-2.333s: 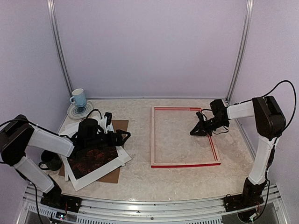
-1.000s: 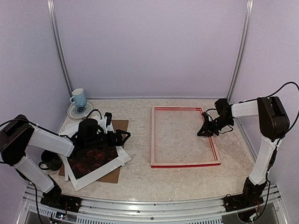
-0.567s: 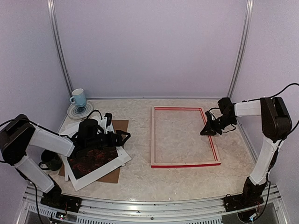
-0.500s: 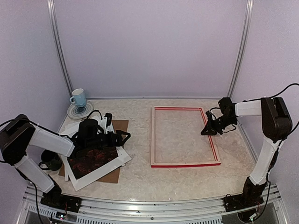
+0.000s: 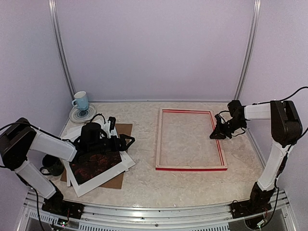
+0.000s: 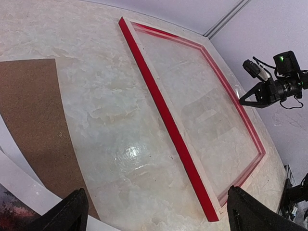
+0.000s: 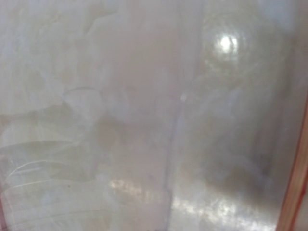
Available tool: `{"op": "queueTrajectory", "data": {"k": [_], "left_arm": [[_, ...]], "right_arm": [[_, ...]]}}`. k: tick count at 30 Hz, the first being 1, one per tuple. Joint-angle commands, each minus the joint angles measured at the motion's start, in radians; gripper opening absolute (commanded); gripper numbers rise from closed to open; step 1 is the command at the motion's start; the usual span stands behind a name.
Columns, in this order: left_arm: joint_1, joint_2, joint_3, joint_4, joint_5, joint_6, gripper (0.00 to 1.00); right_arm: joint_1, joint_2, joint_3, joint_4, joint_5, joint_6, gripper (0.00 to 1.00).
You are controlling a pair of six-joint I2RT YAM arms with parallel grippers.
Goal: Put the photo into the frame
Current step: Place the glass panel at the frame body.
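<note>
The frame (image 5: 191,169) lies flat at the table's centre right, pale wood with red edges; the left wrist view shows its near red bar (image 6: 166,122). The photo (image 5: 94,163), dark red-brown, lies in the pile at the left inside a white mat (image 5: 127,162). My left gripper (image 5: 128,141) hovers open over the pile's right side, its black fingertips (image 6: 72,216) wide apart with nothing between them. My right gripper (image 5: 213,136) is shut, its tip down at the frame's right bar; it also shows in the left wrist view (image 6: 242,102). The right wrist view is blurred and shows no fingers.
A brown backing board (image 5: 124,130) lies under the pile. A blue mug (image 5: 80,101) stands on a saucer at the back left. A black object (image 5: 52,166) sits beside my left arm. Walls close in the table on three sides.
My right gripper has slid to the right along the table, and the frame has shifted slightly right with it. The left arm and the pile have not moved.
</note>
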Motion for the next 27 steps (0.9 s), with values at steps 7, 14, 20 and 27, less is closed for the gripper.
{"op": "queueTrajectory", "data": {"k": [7, 14, 20, 27], "left_arm": [[0.007, -0.012, 0.014, 0.014, 0.012, -0.005, 0.99], [0.007, -0.005, 0.016, 0.016, 0.017, -0.007, 0.99], [0.008, -0.001, 0.016, 0.019, 0.02, -0.008, 0.99], [0.009, -0.001, 0.016, 0.019, 0.019, -0.008, 0.99]], "right_arm": [[-0.016, -0.035, -0.004, -0.027, 0.06, -0.001, 0.04], [-0.019, -0.043, 0.003, -0.052, 0.094, -0.011, 0.04], [-0.025, -0.047, -0.001, -0.053, 0.096, -0.011, 0.04], [-0.03, -0.041, 0.005, -0.052, 0.095, -0.011, 0.04]]}}
